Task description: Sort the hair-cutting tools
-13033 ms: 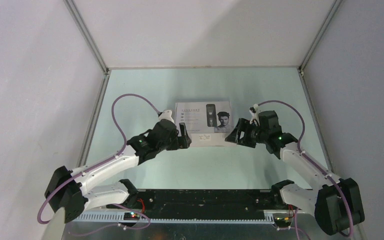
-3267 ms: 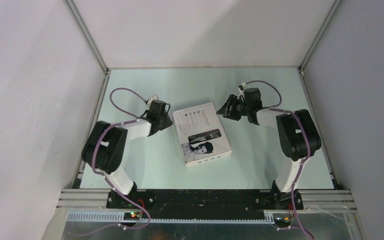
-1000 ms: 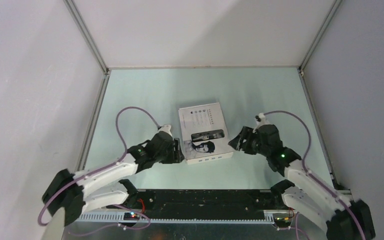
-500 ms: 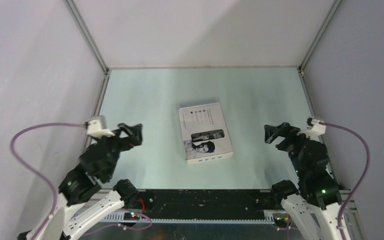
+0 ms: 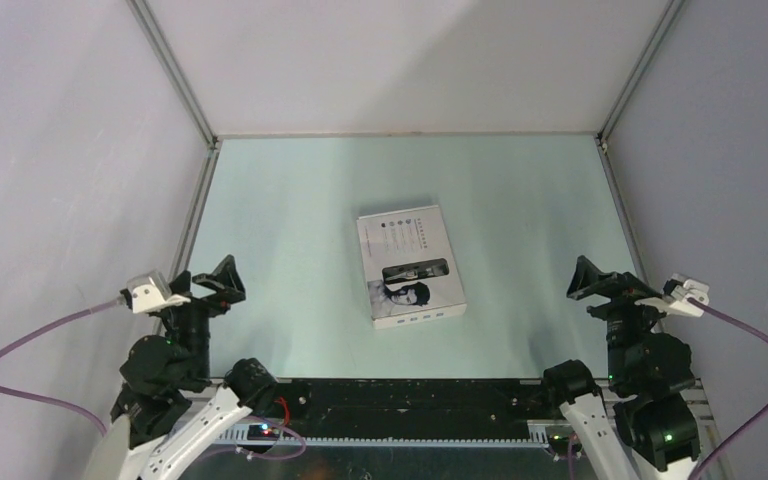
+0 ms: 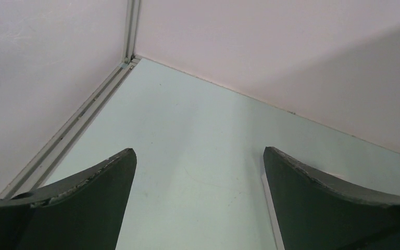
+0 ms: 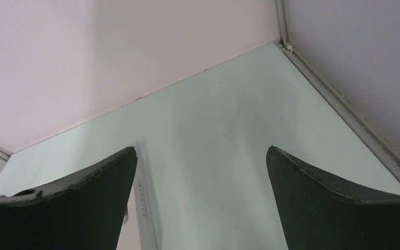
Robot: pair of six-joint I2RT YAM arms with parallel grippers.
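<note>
No hair-cutting tools on view anywhere; presumably shut inside the white box [image 5: 411,266], lying flat with printed lid up at the middle of the table [image 5: 290,190], slightly skewed, long side running near to far. Judged by the task alone: small, light, hard pieces, stiff and smooth, so apt to slip or roll once out; best pinched low and square across the narrow width of each. Impossible to confirm before lid removal. As for the box itself: probably thin card, light, prone to slide on the smooth table under a one-sided push; better pinned along one long edge and opened by lifting the lid at the opposite edge, gently, to avoid crushing the walls. Well apart from the box, left gripper [image 5: 205,277] raised at the near left, fingers [image 6: 83,198] spread wide with nothing between them. Right gripper [image 5: 615,285] likewise raised at the near right, fingers [image 7: 333,203] parted and empty, with only a sliver of the box edge showing low on the left of the right wrist view.
</note>
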